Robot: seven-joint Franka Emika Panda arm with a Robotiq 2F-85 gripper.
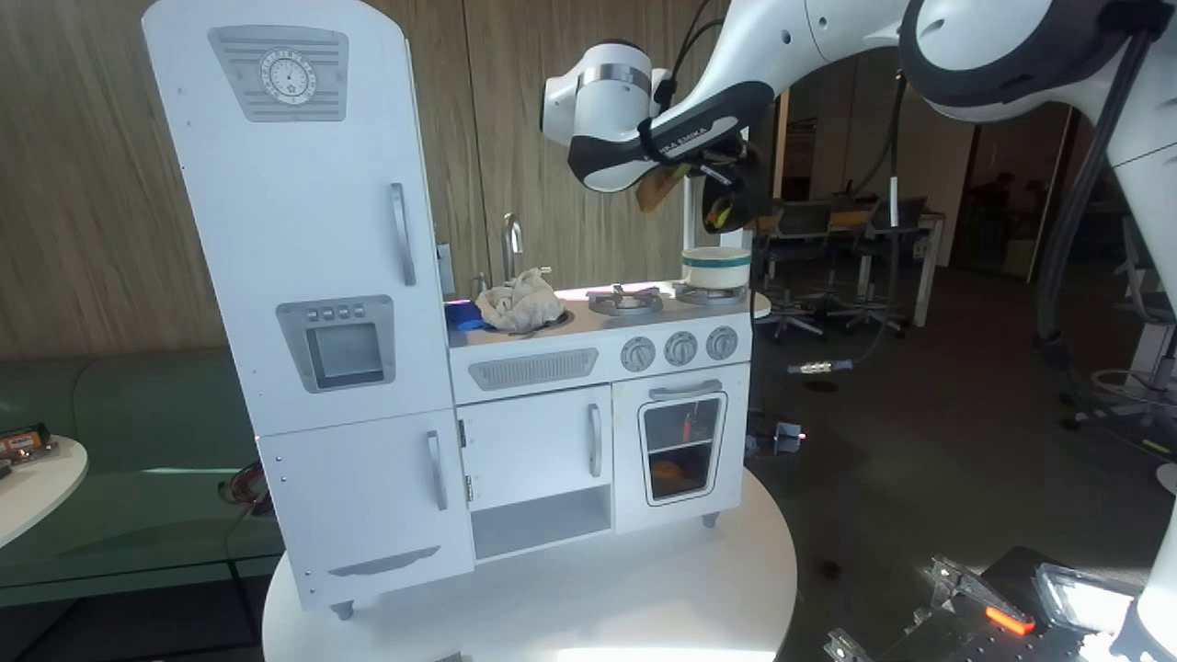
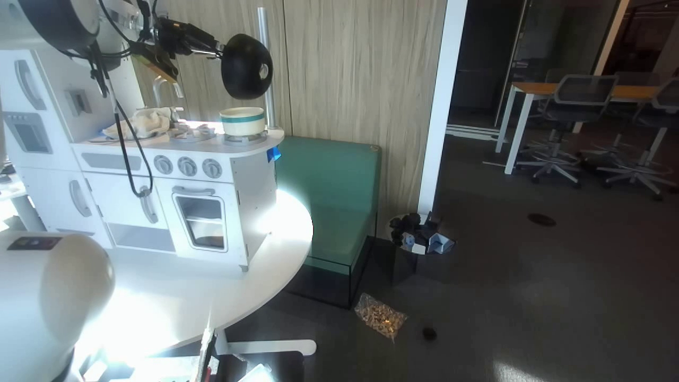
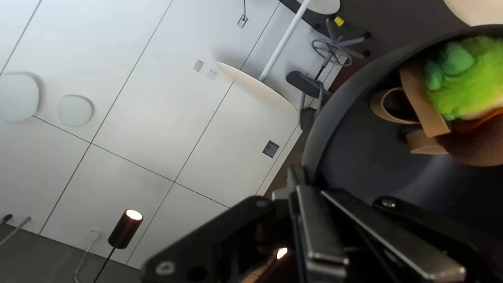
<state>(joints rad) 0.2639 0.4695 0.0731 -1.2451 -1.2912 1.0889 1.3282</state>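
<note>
The hand point(image 3: 310, 182) grips a tilted black bowl point(image 3: 365, 161) by its rim, a small open gap above the pot point(image 2: 243, 125).

We saw hard glare bleach the white table point(image 2: 196, 286) in an exterior view while the floor point(image 2: 504, 276) lay dim; a lamp point(image 3: 125, 230) glowed in our wrist view.

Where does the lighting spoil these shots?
Both exterior views: glare washes out parts of the round table, while the floor is mostly dark. Wrist view: a cylindrical lamp is blown out at its lit end; the black bowl is shadowed toward the lower right.
</note>
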